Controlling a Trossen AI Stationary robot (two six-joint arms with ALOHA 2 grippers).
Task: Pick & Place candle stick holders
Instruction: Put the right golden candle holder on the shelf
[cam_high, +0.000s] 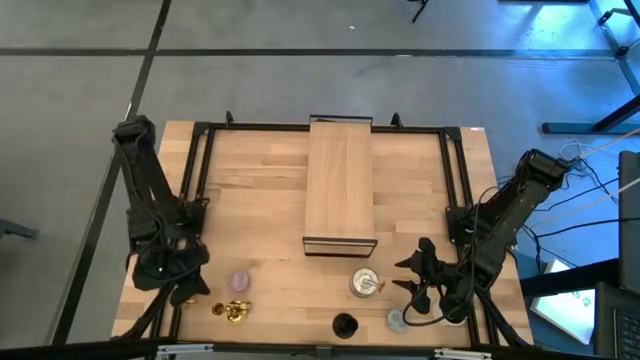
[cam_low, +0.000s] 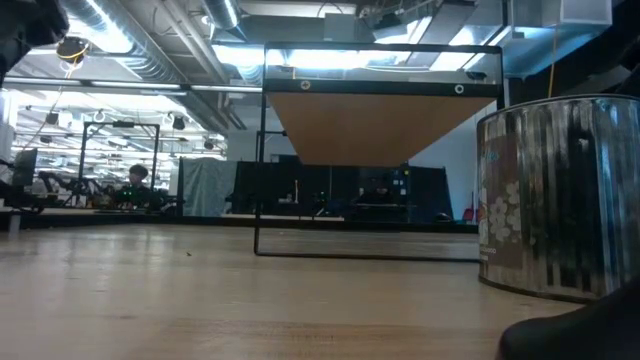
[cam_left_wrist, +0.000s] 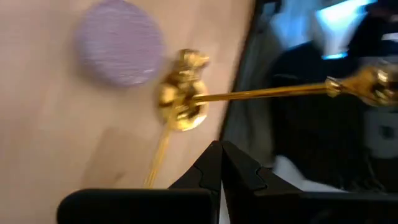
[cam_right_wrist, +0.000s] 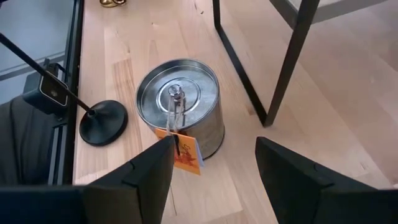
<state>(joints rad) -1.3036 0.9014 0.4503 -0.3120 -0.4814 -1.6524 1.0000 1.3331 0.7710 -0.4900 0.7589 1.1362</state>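
A lilac holder (cam_high: 239, 282) stands near the table's front left, and shiny gold stemmed holders (cam_high: 232, 311) are just in front of it. Both also show in the left wrist view: the lilac holder (cam_left_wrist: 118, 40) and the gold ones (cam_left_wrist: 183, 93). My left gripper (cam_left_wrist: 221, 168) is shut and empty, just to their left (cam_high: 188, 292). A silver tin holder (cam_right_wrist: 180, 106) with an orange tag, a black holder (cam_right_wrist: 102, 121) and a grey-blue one (cam_high: 397, 320) stand at the front right. My right gripper (cam_right_wrist: 214, 174) is open and empty, just right of the tin (cam_high: 365, 284).
A long light-wood block (cam_high: 340, 185) on a black frame stands at the table's middle and far side, its legs (cam_right_wrist: 286, 62) close to the tin. Black rails (cam_high: 455, 180) run along both table sides. In the low view the tin (cam_low: 560, 195) fills the right.
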